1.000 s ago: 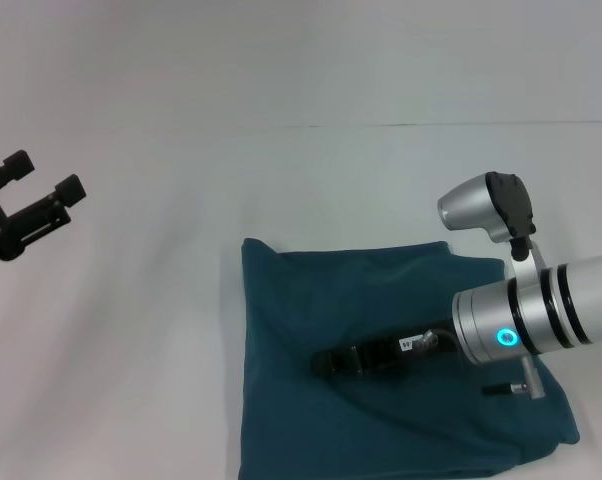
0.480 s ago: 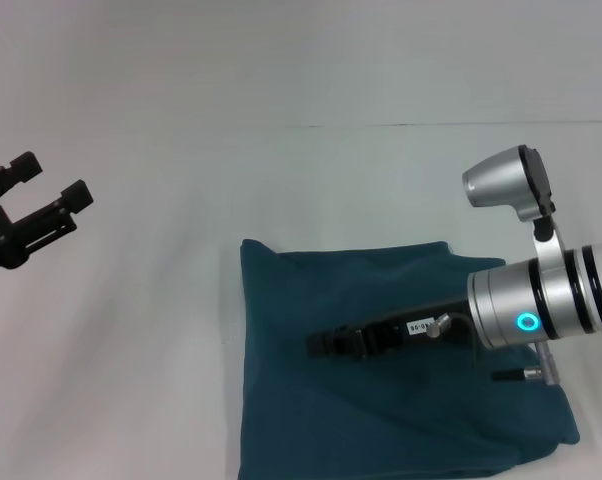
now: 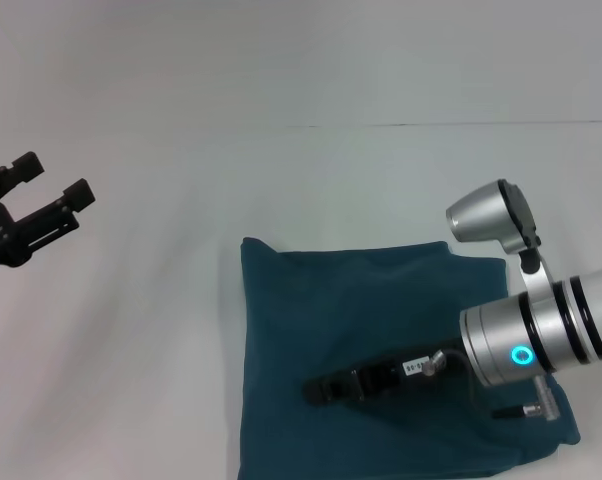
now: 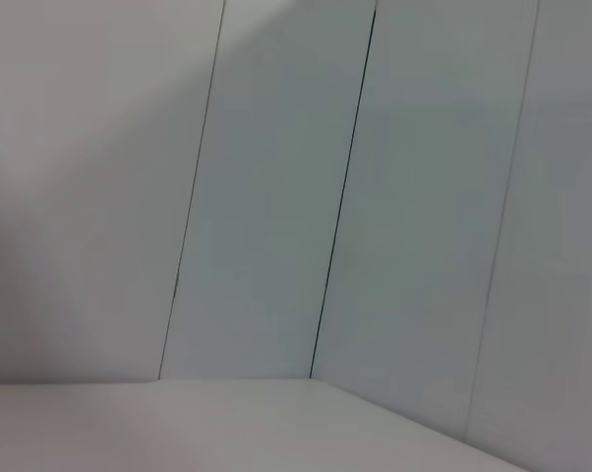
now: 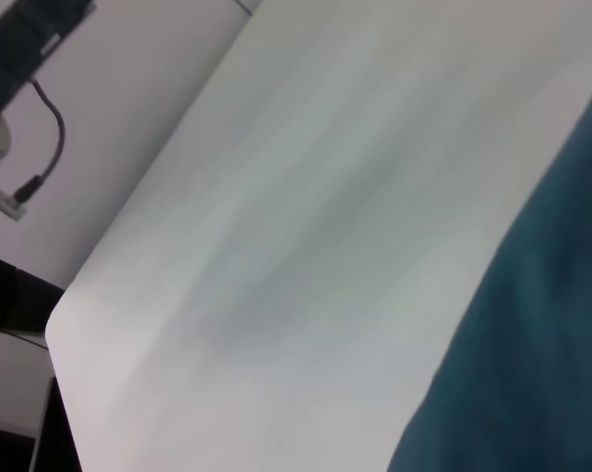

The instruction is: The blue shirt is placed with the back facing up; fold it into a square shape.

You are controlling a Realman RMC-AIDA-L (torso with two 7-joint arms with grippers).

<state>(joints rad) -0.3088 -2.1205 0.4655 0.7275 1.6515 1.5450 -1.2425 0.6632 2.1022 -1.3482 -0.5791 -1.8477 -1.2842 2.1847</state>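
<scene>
The blue shirt [image 3: 351, 330] lies on the white table [image 3: 161, 330] as a plain teal, roughly square folded pad, right of centre. Its edge also shows in the right wrist view as the blue shirt [image 5: 542, 334]. My right arm reaches in from the right over the cloth. Its dark right gripper [image 3: 316, 389] points left above the shirt's near half, with nothing visibly in it. My left gripper [image 3: 53, 180] hangs at the far left, well away from the shirt, open and empty.
Bare white tabletop [image 5: 306, 226] surrounds the shirt, with its rounded corner and edge in the right wrist view. The left wrist view shows grey wall panels [image 4: 276, 197] above a strip of white tabletop. A wall seam [image 3: 431, 124] marks the table's far edge.
The right arm first shifted slightly away, then came back toward the near edge, its gripper now higher over the shirt. The left gripper has barely moved.
</scene>
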